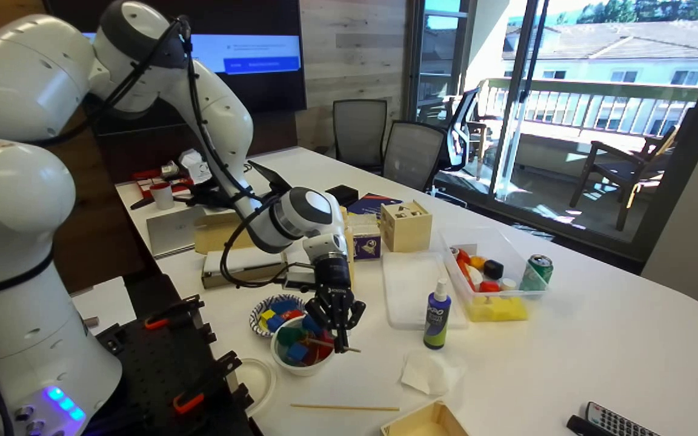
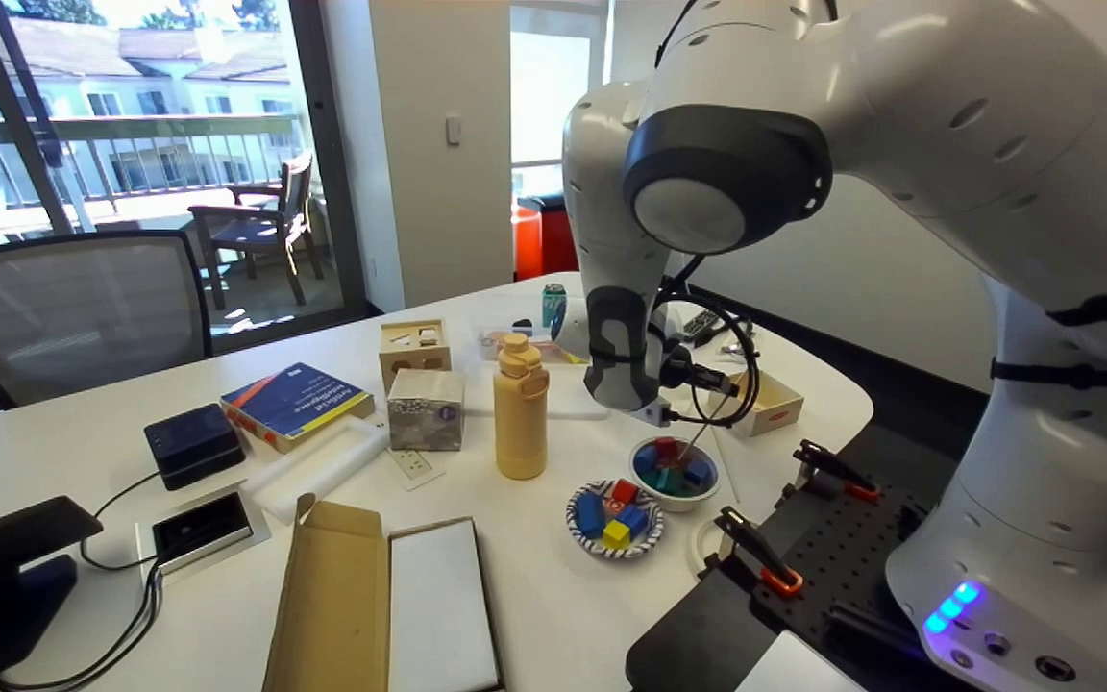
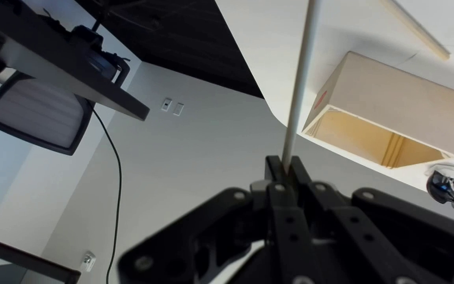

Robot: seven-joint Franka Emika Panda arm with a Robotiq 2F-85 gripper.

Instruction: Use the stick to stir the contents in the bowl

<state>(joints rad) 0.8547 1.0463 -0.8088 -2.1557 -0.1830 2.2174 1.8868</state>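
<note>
- Pinching the thin wooden stick (image 3: 300,86) in the narrowed gripper (image 3: 285,169).
- Slanting into the white bowl (image 1: 302,370) of toy blocks (image 1: 296,352).
- Probably handling light, stiff, snappable; suiting a top-end hold.

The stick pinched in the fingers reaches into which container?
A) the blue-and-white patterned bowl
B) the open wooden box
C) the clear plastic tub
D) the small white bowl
D: in both exterior views the stick runs from the fingers down to the coloured blocks inside the small white bowl.
</note>
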